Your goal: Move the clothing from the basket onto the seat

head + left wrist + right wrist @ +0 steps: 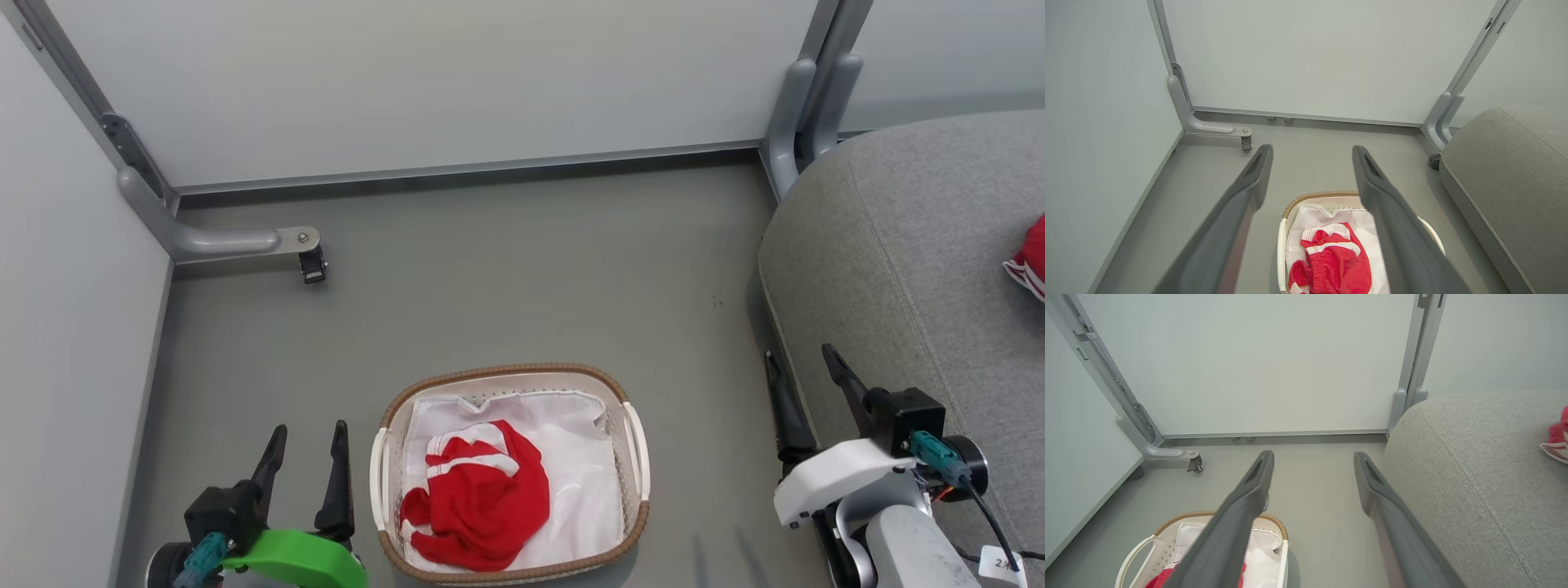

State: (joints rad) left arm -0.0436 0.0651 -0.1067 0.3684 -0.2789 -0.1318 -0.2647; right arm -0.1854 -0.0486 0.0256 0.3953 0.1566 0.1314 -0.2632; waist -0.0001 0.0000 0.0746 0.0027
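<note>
The left gripper [310, 427] is seen with its two dark fingers spread wide and nothing between them. The right gripper [798, 353] is likewise held wide apart and empty. The basket [506, 372] is set on the grey floor [506, 278] between the two grippers, just beside the left jaws on their inner side and farther from the right jaws. Inside it, a crumpled red garment [483, 500] with white stripe trim is laid on a white cloth [586, 478] lining the basket. In the left wrist view this garment is framed low between the spread fingers and is touched by neither. The seat [914, 245] is found just beside the right jaws on their outer side; whether a finger touches its edge cannot be told. A second red piece [1033, 257] with white trim is laid on the seat, well out to the outer side of the right jaws. Ahead of both pairs of fingertips a pale wall panel [457, 82] is seen, with a castor foot [313, 266] ahead of the left jaws.
</note>
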